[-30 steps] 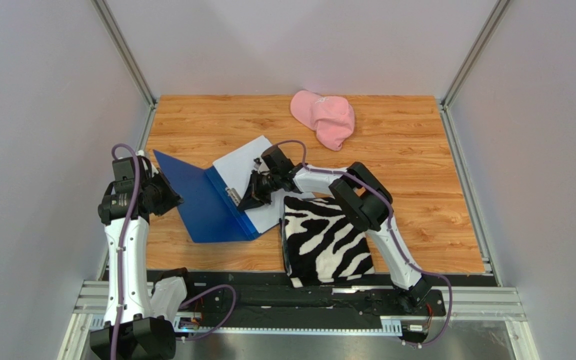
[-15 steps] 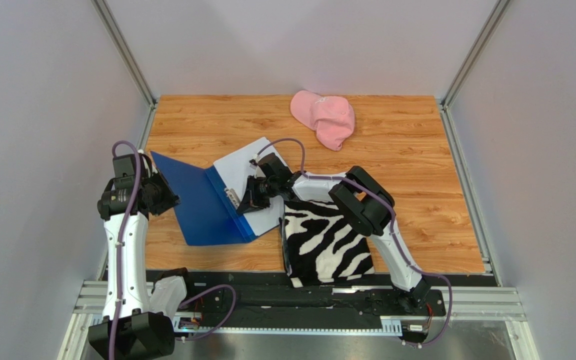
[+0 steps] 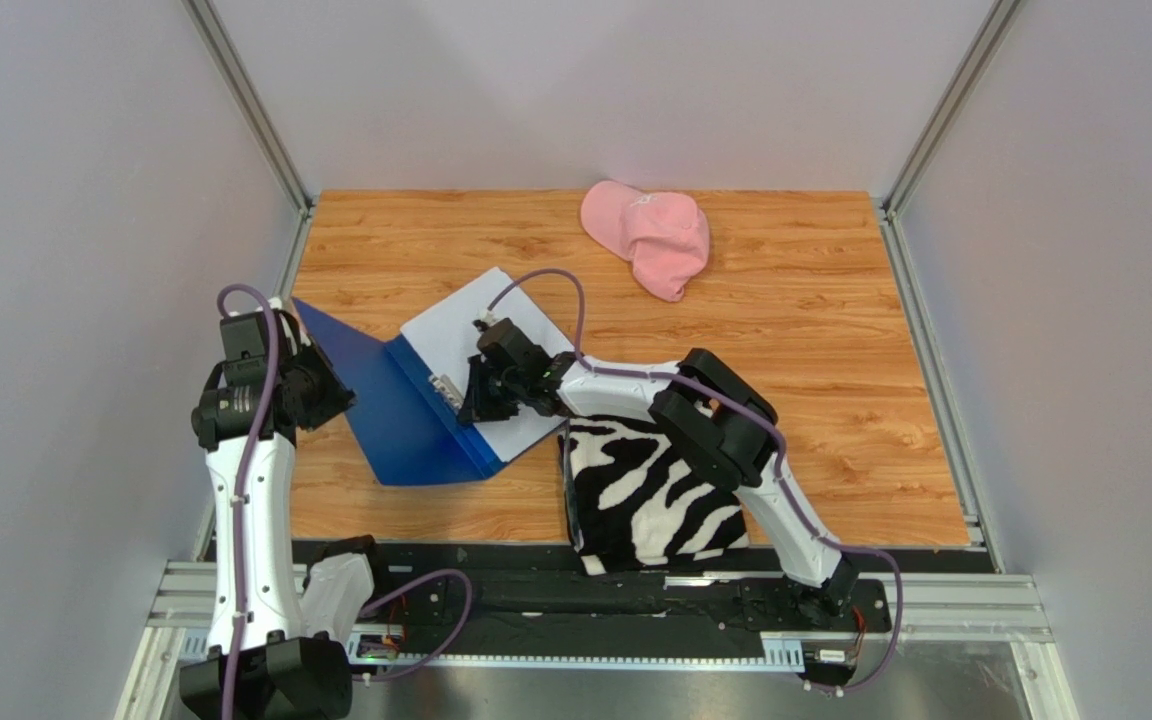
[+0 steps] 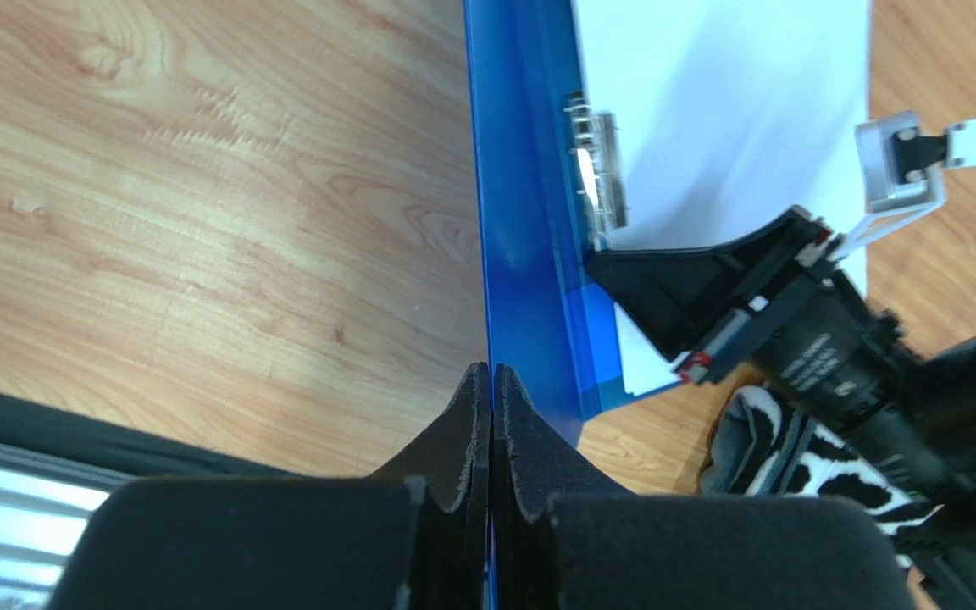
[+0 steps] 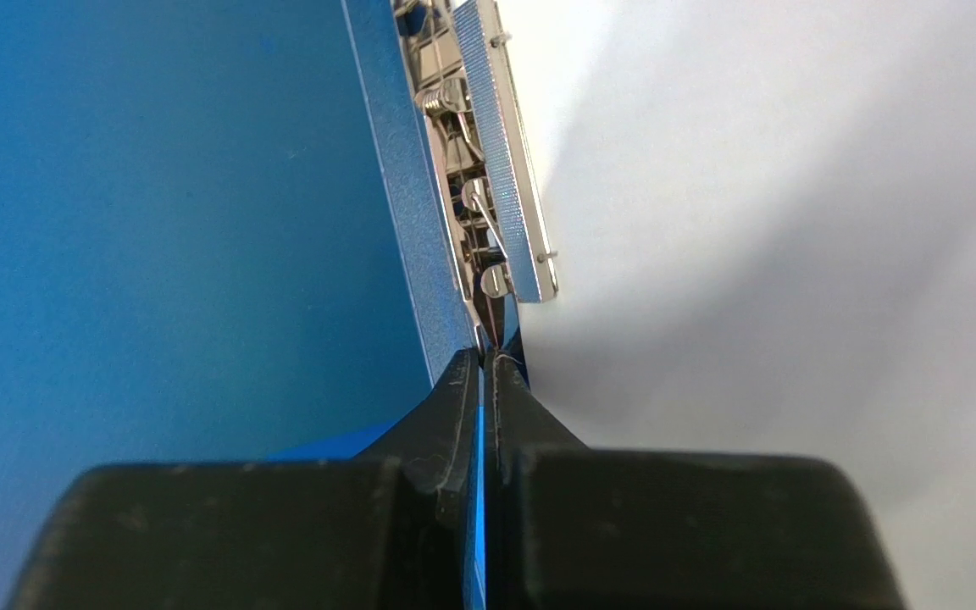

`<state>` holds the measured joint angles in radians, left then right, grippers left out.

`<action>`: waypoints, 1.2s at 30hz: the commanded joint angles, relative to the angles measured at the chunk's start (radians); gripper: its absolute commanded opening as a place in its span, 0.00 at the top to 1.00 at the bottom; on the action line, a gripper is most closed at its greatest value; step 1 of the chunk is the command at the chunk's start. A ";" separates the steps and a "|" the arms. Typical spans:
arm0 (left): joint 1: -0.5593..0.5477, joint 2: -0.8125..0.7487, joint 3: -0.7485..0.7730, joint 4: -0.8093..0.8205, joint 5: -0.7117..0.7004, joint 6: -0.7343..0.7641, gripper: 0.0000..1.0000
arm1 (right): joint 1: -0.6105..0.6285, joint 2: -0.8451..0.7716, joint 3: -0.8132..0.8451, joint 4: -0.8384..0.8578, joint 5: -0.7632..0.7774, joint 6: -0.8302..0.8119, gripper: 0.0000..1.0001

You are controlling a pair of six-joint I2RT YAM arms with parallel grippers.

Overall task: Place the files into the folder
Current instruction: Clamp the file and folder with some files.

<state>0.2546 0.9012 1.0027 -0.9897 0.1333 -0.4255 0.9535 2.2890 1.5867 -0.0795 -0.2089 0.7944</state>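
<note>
Nearest, a zebra cloth (image 3: pixel 650 488) lies on the wooden table (image 3: pixel 838 345), a little right of the middle. Just left of it, the blue folder (image 3: pixel 402 413) lies open. The left pincer (image 4: pixel 491 381) pinches the edge of the left cover, which is tilted up. The right pincer (image 5: pixel 487 369) is pressed together on the folder's blue edge, right by the metal clip (image 5: pixel 506 191). The white papers (image 3: pixel 485 323) lie on the folder's right half, beside the clip. Far back sits a pink cap (image 3: pixel 650 233), well apart from the folder.

A pink cap (image 3: pixel 645 236) lies at the far side of the wooden table (image 3: pixel 838 375). A zebra-striped cloth (image 3: pixel 650 488) lies flat near its front edge.
</note>
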 commanded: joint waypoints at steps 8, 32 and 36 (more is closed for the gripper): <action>-0.051 -0.012 -0.047 0.062 0.063 -0.036 1.00 | 0.096 0.287 0.045 -0.440 0.500 -0.167 1.00; -0.049 -0.013 -0.062 0.132 0.230 -0.052 1.00 | -0.045 0.269 -0.059 -0.431 -0.038 0.210 1.00; -0.051 -0.012 -0.076 0.143 0.261 -0.055 1.00 | -0.004 0.381 -0.001 -0.540 0.091 0.220 1.00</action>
<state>0.2169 0.8913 0.9508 -0.8371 0.2962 -0.4709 0.8654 2.3981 1.6562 -0.1112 -0.4358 1.0508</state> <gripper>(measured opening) 0.007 0.007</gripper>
